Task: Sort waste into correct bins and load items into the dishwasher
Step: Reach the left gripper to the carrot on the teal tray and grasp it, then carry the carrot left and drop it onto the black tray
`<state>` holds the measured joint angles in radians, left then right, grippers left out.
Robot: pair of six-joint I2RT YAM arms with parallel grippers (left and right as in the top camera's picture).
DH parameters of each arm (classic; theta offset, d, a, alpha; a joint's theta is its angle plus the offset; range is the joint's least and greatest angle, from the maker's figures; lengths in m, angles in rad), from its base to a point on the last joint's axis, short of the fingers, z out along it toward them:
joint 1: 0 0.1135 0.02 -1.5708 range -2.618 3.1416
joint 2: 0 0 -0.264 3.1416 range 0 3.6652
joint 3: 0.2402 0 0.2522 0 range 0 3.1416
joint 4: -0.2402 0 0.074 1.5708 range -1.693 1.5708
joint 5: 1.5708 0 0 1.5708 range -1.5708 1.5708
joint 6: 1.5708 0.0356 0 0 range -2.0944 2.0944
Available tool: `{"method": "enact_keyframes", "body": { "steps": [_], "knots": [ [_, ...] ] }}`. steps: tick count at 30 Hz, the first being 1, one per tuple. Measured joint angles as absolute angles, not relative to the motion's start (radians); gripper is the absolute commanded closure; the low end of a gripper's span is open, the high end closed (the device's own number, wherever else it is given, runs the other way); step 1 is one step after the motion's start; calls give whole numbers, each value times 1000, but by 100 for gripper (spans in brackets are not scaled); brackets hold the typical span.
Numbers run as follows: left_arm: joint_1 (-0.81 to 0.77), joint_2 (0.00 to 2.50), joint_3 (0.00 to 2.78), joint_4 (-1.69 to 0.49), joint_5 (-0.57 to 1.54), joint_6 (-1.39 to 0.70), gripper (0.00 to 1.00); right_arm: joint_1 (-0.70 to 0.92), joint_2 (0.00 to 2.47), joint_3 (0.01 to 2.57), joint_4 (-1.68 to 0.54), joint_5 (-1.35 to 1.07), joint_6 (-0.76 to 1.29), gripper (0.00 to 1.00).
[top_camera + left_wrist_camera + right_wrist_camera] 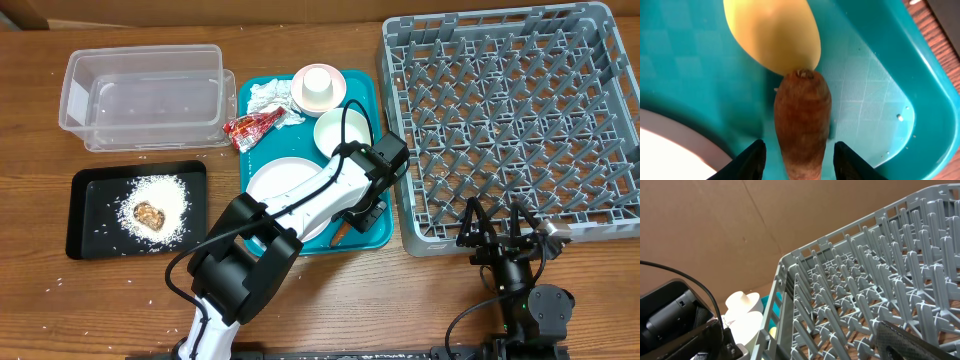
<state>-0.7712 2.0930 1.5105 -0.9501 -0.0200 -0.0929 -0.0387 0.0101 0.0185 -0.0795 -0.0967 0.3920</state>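
Observation:
My left gripper point(358, 213) is open and low over the front right corner of the teal tray point(375, 240). In the left wrist view its fingers point(799, 160) straddle the orange carrot point(802, 120) without touching it. The yellow spoon's bowl point(772, 32) lies just beyond the carrot's thick end. The white plate point(275, 182), white bowl point(337, 128), white cup point(318, 82) on the pink dish point(318, 101), napkin point(270, 95) and red wrapper point(250, 125) lie on the tray. My right gripper point(495, 228) is open and empty at the grey rack's point(510, 110) front edge.
The clear tub point(80, 100) stands at the back left. The black tray point(85, 235) in front of it holds white rice point(165, 195) and the brown lump point(150, 214). A few rice grains lie on the table around it.

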Motion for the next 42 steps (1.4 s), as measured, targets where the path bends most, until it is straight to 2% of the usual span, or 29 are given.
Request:
{"method": "enact_keyframes", "body": {
  "steps": [4, 9, 14, 19, 23, 26, 28, 35, 42],
  "knots": [
    [-771, 2093, 1497, -943, -20, -88, 69, -38, 10, 19, -80, -97, 392, 0],
    [-771, 2093, 1496, -942, -20, -74, 77, -38, 10, 19, -80, -97, 392, 0],
    [-771, 2093, 1496, -944, -20, -71, 96, -39, 10, 19, -79, -97, 392, 0],
    [-771, 2097, 1540, -1005, -12, -75, 96, -38, 10, 19, -80, -97, 392, 0],
    [-771, 2101, 1677, -1095, -8, -79, 95, -38, 10, 19, -79, -97, 392, 0],
    [-758, 2102, 1798, -1183, -1, -98, 91, -39, 10, 19, -79, -97, 392, 0],
    [-734, 2102, 1855, -1227, 3, -102, 94, -38, 10, 19, -79, -97, 392, 0],
    [-556, 2102, 1931, -1341, 2, -151, 96, -39, 10, 19, -79, -97, 392, 0],
    [-284, 2102, 1931, -1414, -1, -233, 96, -38, 10, 19, -80, -96, 392, 0]
  ]
}}
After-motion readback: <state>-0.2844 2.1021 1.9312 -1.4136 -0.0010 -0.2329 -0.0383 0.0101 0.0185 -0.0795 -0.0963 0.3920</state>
